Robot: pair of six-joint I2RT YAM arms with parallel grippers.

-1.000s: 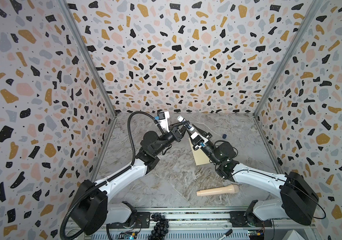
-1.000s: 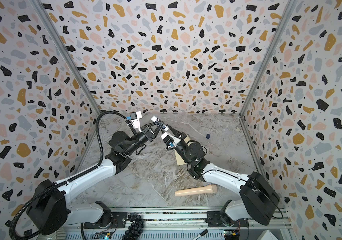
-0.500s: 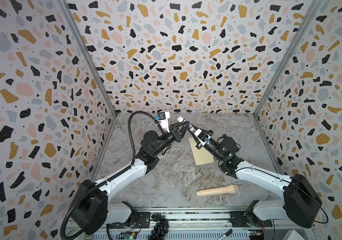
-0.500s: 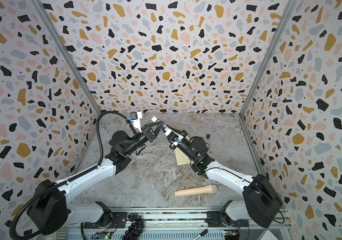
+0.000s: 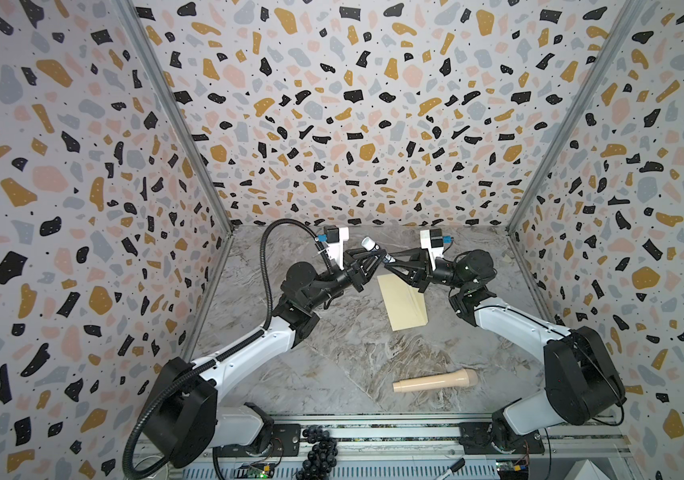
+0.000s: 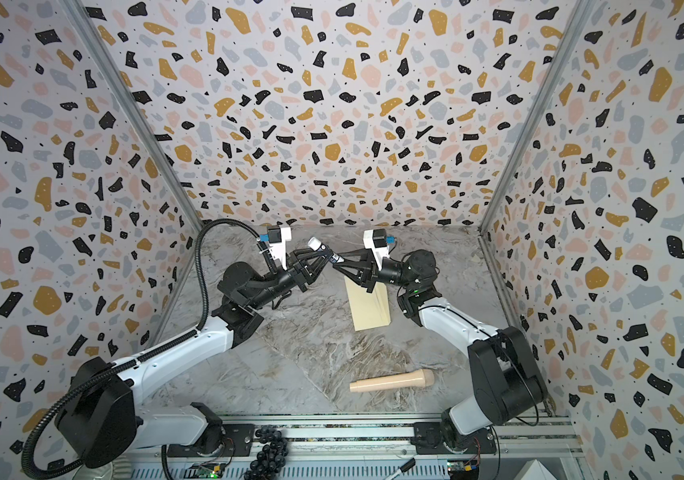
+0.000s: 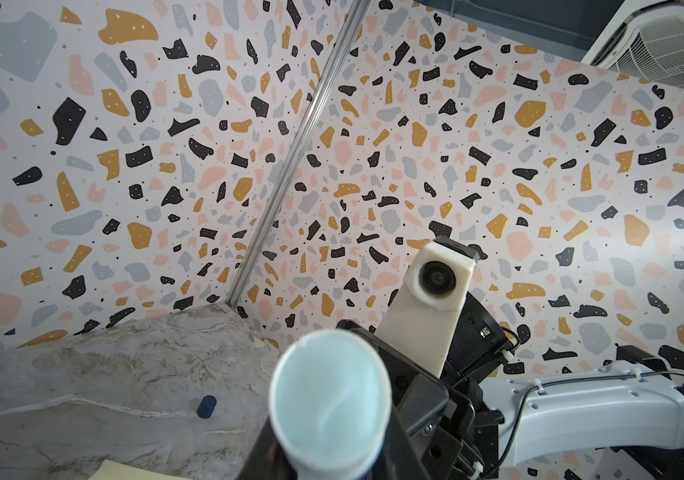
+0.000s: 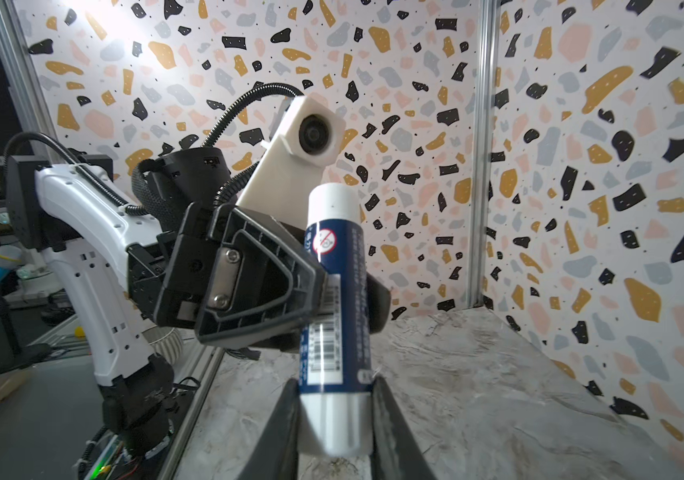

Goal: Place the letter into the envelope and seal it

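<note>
A glue stick [image 5: 374,248] [image 8: 334,291] with a blue label and white ends hangs above the table's back middle, held from both sides. My left gripper [image 5: 369,259] [image 7: 327,457] is shut on its body; in the left wrist view its round pale end [image 7: 329,395] faces the camera. My right gripper [image 5: 390,260] [image 8: 334,415] is shut on its other white end. The pale yellow envelope [image 5: 402,305] [image 6: 369,307] lies flat on the table just below and in front of both grippers. The letter shows in no view.
A light wooden handle-shaped tool [image 5: 435,380] [image 6: 392,380] lies near the table's front edge. A small dark blue cap [image 7: 206,406] sits on the marble table [image 5: 332,353] toward the back. Patterned walls enclose the table on three sides.
My right arm swung its wrist out to the right and its jaws narrowed onto the glue stick's end. The left arm and the stick shifted slightly to the right.
</note>
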